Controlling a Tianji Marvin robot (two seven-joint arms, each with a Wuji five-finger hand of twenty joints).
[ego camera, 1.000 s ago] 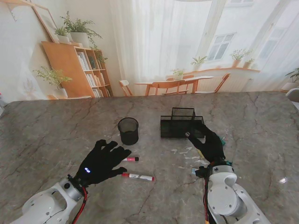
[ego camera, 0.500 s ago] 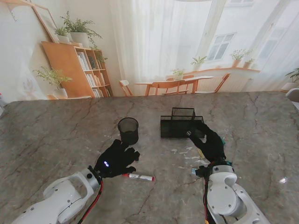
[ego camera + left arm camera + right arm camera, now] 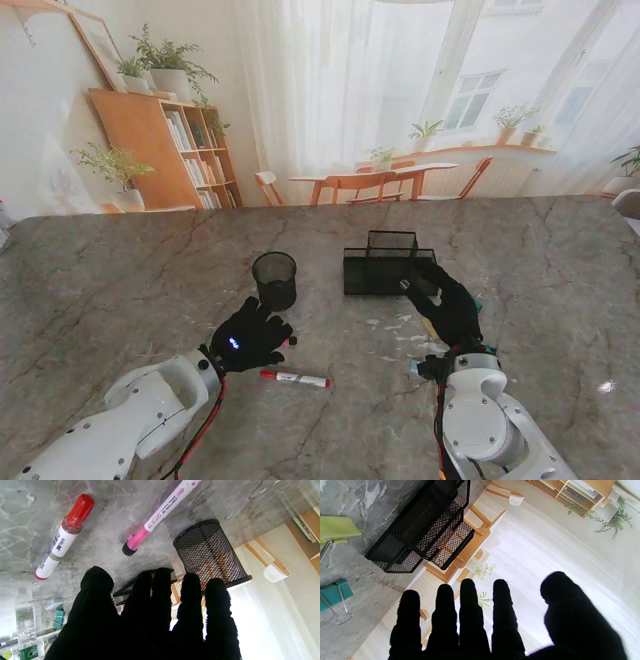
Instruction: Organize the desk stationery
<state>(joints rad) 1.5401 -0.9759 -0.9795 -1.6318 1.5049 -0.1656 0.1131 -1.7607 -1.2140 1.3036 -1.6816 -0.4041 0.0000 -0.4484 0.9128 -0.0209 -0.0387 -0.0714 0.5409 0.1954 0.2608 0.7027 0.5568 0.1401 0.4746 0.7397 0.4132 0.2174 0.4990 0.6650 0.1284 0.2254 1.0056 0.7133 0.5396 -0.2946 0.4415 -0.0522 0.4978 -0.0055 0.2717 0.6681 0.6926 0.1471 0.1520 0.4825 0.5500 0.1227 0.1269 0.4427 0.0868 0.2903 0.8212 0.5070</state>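
My left hand (image 3: 250, 338) hovers open, fingers spread, over a pink pen (image 3: 160, 515) lying on the marble table; in the stand view only the pen's black tip (image 3: 292, 341) shows past the fingers. A red-capped white marker (image 3: 295, 379) lies just nearer to me, also seen in the left wrist view as the marker (image 3: 63, 536). The round black mesh cup (image 3: 274, 280) stands just beyond the left hand. My right hand (image 3: 450, 305) is open with nothing in it, fingertips near the black mesh organizer (image 3: 385, 265).
A teal binder clip (image 3: 333, 593) and a green one (image 3: 337, 528) lie on the table by the right hand. Small white marks in the marble show between the hands. The marble table (image 3: 120, 270) stretches far left and right.
My left hand moved away from me and rightward toward the mesh cup, now covering the pink pen, with its forearm swung further in. The right hand stayed put.
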